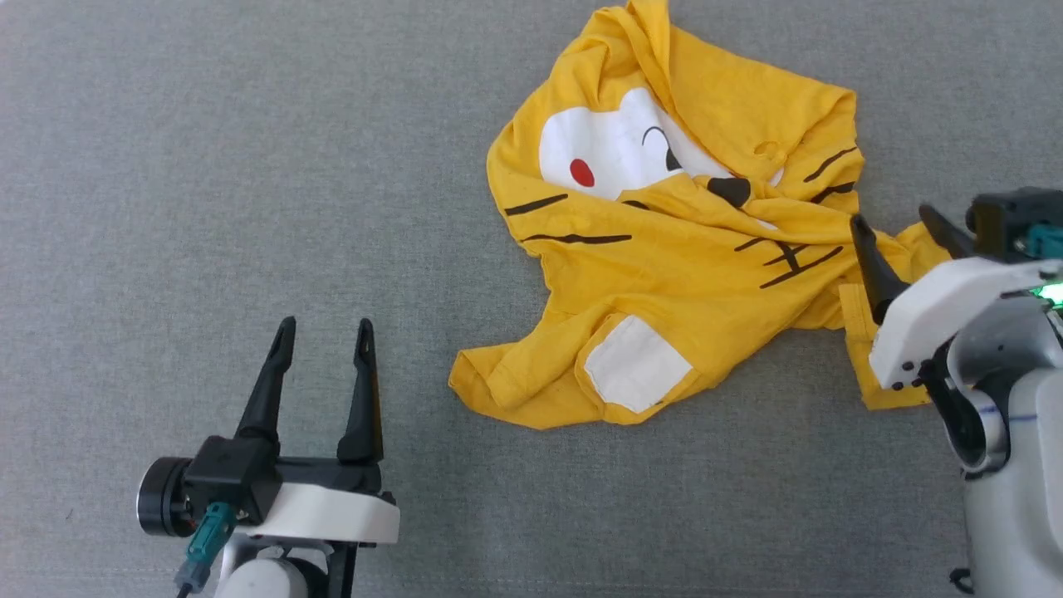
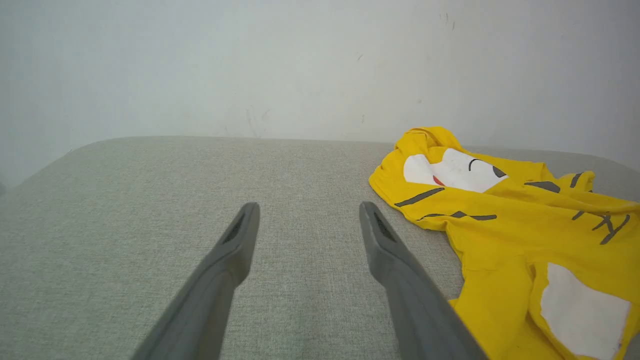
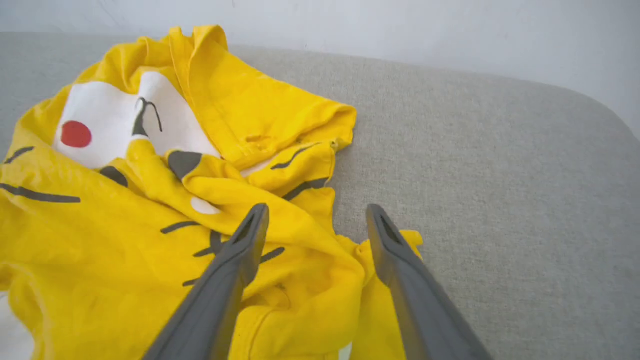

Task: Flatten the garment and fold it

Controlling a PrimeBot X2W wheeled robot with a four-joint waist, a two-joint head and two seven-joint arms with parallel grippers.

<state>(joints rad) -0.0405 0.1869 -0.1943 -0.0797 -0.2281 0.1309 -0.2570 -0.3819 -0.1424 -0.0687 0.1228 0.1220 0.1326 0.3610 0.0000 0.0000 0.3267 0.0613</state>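
Observation:
The garment (image 1: 681, 249) is a bright yellow T-shirt with white patches, a red dot and black stripes, lying crumpled on the grey cloth surface (image 1: 249, 166). It appears at the right of the left wrist view as the garment (image 2: 510, 225) and fills the left of the right wrist view as the garment (image 3: 150, 200). My right gripper (image 1: 893, 220) stands open over the shirt's right edge; the same right gripper (image 3: 315, 220) has bunched yellow cloth under its spread fingers. My left gripper (image 1: 324, 332) is open and empty, off to the shirt's lower left, seen also as the left gripper (image 2: 307, 215).
The grey surface ends in a rounded far edge (image 2: 200, 140) against a pale wall (image 2: 300, 65). Bare cloth lies to the left of the shirt and to the right of the shirt's edge (image 3: 500, 200).

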